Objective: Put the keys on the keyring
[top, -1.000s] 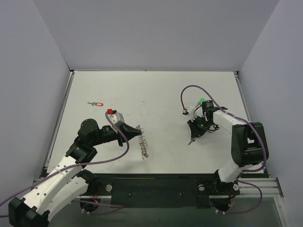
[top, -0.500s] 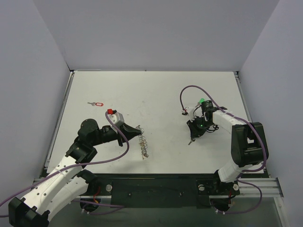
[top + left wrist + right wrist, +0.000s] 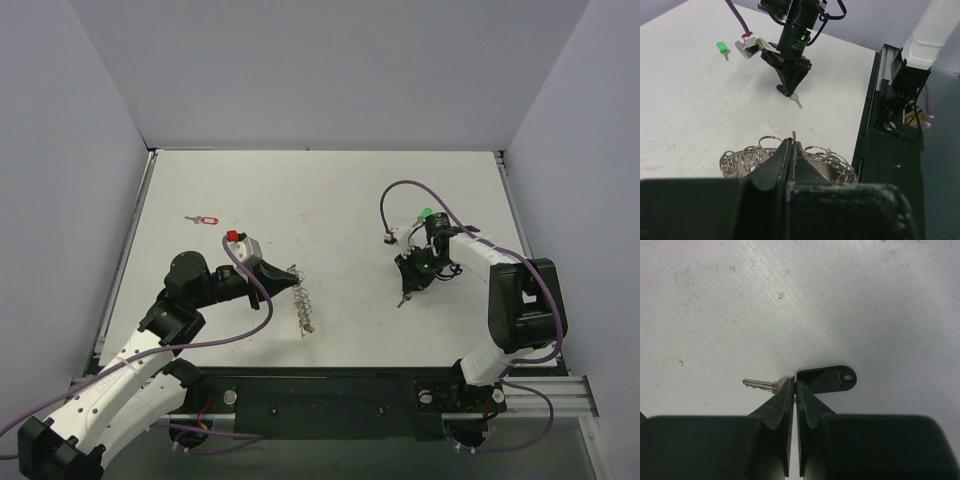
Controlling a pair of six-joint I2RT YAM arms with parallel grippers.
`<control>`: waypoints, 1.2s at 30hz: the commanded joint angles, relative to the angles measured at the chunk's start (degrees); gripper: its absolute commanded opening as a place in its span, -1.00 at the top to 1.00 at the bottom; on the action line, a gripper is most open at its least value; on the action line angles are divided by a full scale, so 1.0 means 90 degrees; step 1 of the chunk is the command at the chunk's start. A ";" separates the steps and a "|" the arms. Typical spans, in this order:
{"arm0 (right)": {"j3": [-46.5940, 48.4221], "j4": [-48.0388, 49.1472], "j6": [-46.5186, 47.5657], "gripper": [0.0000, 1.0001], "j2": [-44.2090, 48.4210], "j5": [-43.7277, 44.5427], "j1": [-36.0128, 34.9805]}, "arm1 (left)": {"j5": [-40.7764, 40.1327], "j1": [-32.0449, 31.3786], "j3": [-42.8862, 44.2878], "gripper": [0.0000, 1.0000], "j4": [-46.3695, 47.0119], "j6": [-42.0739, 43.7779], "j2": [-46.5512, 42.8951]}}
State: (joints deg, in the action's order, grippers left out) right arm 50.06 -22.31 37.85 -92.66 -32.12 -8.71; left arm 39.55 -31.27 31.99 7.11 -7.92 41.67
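The left gripper is clamped on one loop of the keyring, whose bunch hangs above the table left of centre. Well to the right, the right gripper pinches the dark-headed key at its neck. A green-headed key lies just beyond it, and a red-headed key far to the left

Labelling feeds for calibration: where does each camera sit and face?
Top external: above and behind the robot, looking down at the table; left arm, right arm show.
Left wrist: on the left arm, facing past left gripper and keyring toward right gripper.
Right wrist: looks straight down; its fingers pinch the dark-headed key.
Shared: left wrist and top both show the green-headed key.
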 commanded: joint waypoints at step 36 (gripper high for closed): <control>0.3608 -0.6420 0.4418 1.00 0.3674 -0.4050 0.0480 | 0.0088 -0.1017 0.0674 1.00 0.3106 0.0030 0.0866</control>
State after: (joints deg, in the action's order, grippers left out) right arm 88.27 -73.14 73.01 -63.68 -61.36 -2.39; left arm 40.77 -37.12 32.95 28.80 -11.11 45.52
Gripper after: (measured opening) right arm 0.005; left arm 0.017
